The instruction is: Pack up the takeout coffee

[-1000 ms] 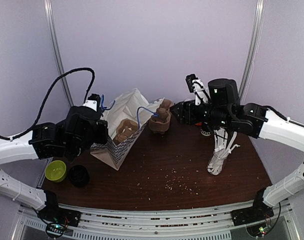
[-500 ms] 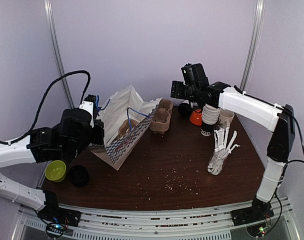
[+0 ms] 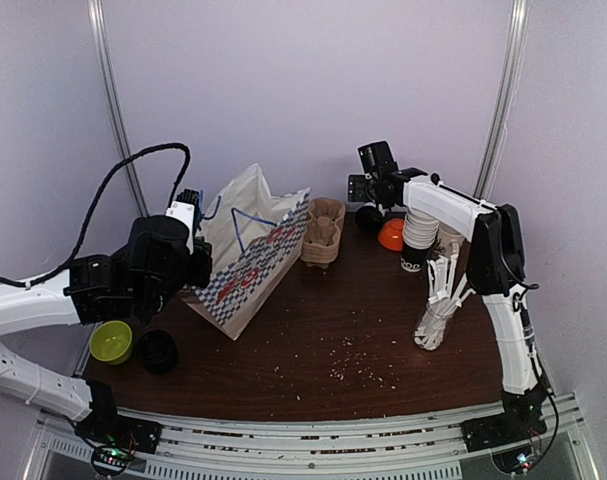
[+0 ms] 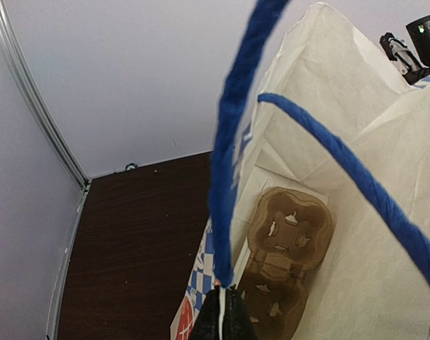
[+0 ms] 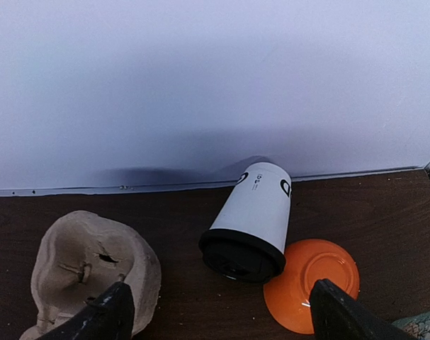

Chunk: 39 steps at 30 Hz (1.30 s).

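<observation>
Right jaws gape empty near the cup [image 5: 249, 223] lying sideways on the bench [image 5: 165, 212]; left jaws (barely seen) pinch the blue handle [image 4: 232, 142] of the bag [image 4: 342, 106], a carrier tray [image 4: 289, 248] partly hidden inside.

Left arm [image 3: 28, 305] and right arm [image 3: 448, 205] had white link shells with black joint housings. A black cable [image 3: 103, 190] looped at upper left. Black bases [image 3: 118, 432] stood at the bottom edge, with small green lights beside them. Right gripper [image 5: 218, 301] had black, wedge-shaped fingers.
</observation>
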Available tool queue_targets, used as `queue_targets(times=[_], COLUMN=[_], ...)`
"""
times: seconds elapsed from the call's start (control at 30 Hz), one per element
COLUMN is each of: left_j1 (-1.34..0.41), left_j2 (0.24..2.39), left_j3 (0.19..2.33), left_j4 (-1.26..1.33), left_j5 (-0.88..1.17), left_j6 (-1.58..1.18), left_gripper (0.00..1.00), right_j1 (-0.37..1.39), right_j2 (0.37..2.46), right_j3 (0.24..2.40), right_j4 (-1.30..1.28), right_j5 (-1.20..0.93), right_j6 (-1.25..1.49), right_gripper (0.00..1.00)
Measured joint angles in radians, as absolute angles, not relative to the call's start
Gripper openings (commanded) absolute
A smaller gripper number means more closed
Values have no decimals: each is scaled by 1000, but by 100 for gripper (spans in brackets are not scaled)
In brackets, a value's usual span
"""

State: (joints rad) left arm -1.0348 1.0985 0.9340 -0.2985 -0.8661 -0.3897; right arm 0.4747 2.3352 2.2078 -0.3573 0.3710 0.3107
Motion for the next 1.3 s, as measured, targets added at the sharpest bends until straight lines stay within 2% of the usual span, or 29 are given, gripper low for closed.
queue_targets(times=[0.3,0.7,0.97,1.3], left_j1=[-1005,-978,-965,-961], left_j2=[1146,1206,1212,1187], left_j3=[934,941,941,933], left_j4=[-253,-224,-206,-203], left_j5=[-839,-806,-782,-762], left_j6=[-372,-366,-363,-364], left_gripper=[0,0,0,0], right_j1=[391,381,388,445], right_j2=[2422,2528,2528,2528], right_j3=[2306,2352,2373,2382], right_j4=[-336,-296,-275,-238], right_j5=[236,197,213,332], right_j6=[375,457,472,577], right_gripper=[93,93,92,91])
